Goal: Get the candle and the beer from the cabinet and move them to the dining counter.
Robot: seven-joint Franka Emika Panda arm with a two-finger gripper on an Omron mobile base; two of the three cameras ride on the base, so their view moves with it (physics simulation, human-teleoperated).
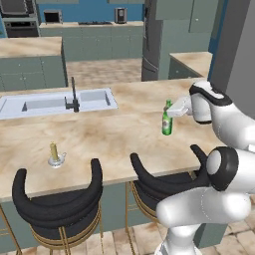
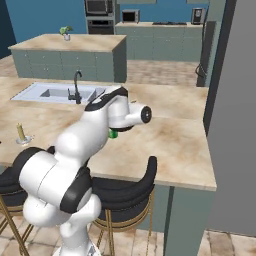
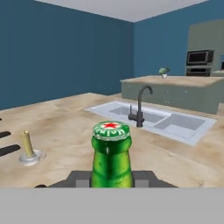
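The beer (image 1: 167, 122), a slim green bottle with a red-and-white label, stands upright over the right half of the dining counter (image 1: 114, 137). My gripper (image 1: 173, 111) is shut on its neck from the right. In the hand view the capped neck of the beer (image 3: 111, 148) rises between the jaws of the gripper (image 3: 111, 178). Whether the bottle's base touches the marble I cannot tell. The candle (image 1: 54, 153) (image 3: 28, 148) stands in its small dish near the counter's front left edge, well apart from the bottle. In the right base view my arm hides all but a green sliver of the beer (image 2: 113, 133). The cabinet is out of view.
An inset steel sink (image 1: 50, 103) with a black faucet (image 1: 73, 97) lies at the counter's back left. Two black-backed stools (image 1: 60, 199) (image 1: 159, 179) stand along its front edge. A second marble island (image 1: 30, 55) stands behind, and a grey wall (image 2: 235, 115) is on the right.
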